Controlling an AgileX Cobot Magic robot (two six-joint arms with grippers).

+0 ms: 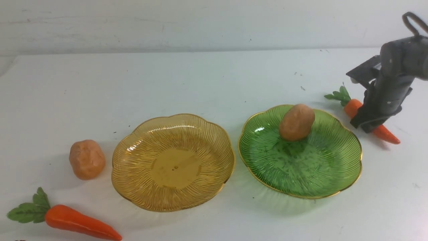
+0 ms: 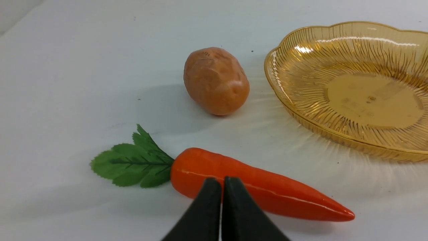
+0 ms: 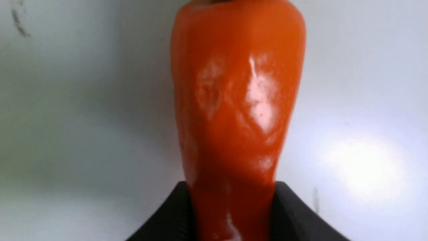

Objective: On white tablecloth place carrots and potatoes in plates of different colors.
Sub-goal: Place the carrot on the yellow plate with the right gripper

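The right hand (image 1: 365, 123) is gripping the right carrot (image 1: 352, 107), hiding its middle; the left hand (image 2: 222, 182), shut and empty, is blocking part of the left carrot (image 2: 287, 197).

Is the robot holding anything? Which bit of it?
Yes. The right gripper has its fingers pinching the carrot beside the green plate, around its orange middle, not the leaves. The left gripper is shut on nothing.

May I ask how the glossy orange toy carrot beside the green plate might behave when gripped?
The glossy orange toy carrot is probably slippery, given its shiny highlights. Its taper may let it slide from the right gripper.
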